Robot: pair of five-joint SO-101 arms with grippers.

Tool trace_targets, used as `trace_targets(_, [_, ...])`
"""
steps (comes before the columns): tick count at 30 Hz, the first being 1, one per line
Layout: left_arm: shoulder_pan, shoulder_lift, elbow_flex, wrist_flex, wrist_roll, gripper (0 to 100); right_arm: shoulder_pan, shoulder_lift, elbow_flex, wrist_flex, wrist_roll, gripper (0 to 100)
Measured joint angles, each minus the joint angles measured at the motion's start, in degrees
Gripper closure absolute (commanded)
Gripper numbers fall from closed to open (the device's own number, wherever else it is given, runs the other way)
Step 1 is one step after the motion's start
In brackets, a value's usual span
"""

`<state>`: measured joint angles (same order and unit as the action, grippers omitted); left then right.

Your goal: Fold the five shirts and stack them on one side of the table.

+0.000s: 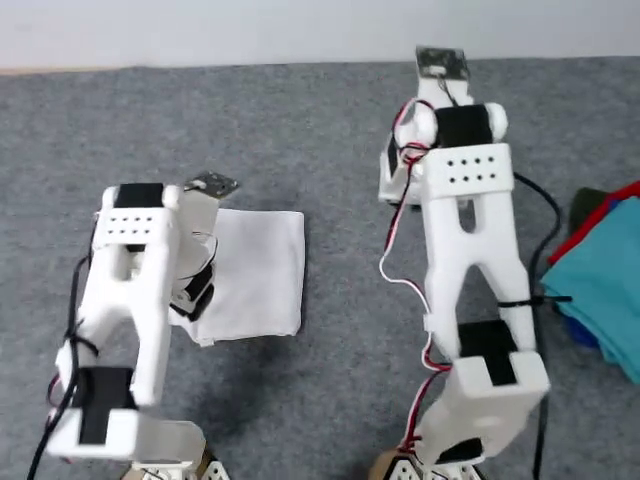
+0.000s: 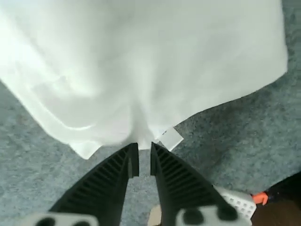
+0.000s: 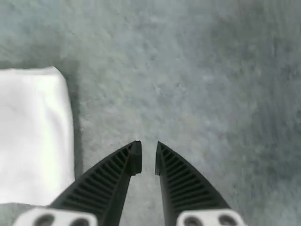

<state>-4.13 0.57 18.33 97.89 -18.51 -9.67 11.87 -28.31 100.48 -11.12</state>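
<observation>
A folded white shirt [image 1: 255, 270] lies on the grey carpeted table, left of the middle. My left gripper [image 2: 141, 153] is at the near left edge of the white shirt [image 2: 141, 70], partly open at its hem, and the cloth puckers toward the tips beside a small label [image 2: 169, 139]. The left arm [image 1: 140, 260] covers that edge from above. My right gripper [image 3: 148, 157] hangs over bare carpet with its fingers close together and nothing between them. A corner of the white shirt [image 3: 33, 136] lies off to one side of it.
A pile of unfolded shirts [image 1: 605, 280] in teal, red, dark green and blue lies at the right edge of the table. The right arm [image 1: 465, 200] stretches up the table between the white shirt and the pile. Bare carpet [image 1: 300, 120] spans the far side.
</observation>
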Motion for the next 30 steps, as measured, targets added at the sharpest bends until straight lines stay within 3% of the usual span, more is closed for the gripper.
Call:
trace_targets(4, [-1.5,4.4,0.0,-0.4,-0.2,94,1.8,-3.2,4.1,0.0,0.0,93.5])
trace_targets(12, [-15.7,6.1,0.0,0.7,-6.2,94,2.7,-8.5,10.1,0.0,0.0,93.5])
trace_targets(17, [-20.0,6.1,0.0,0.8,-7.9,95,2.7,-9.6,12.2,0.0,0.0,93.5])
trace_targets(22, [-19.8,2.8,0.0,0.8,-7.9,94,2.7,-10.6,13.8,0.0,0.0,93.5])
trace_targets(30, [-11.5,-19.3,2.2,0.9,-7.9,94,2.7,-11.9,15.2,0.0,0.0,93.5])
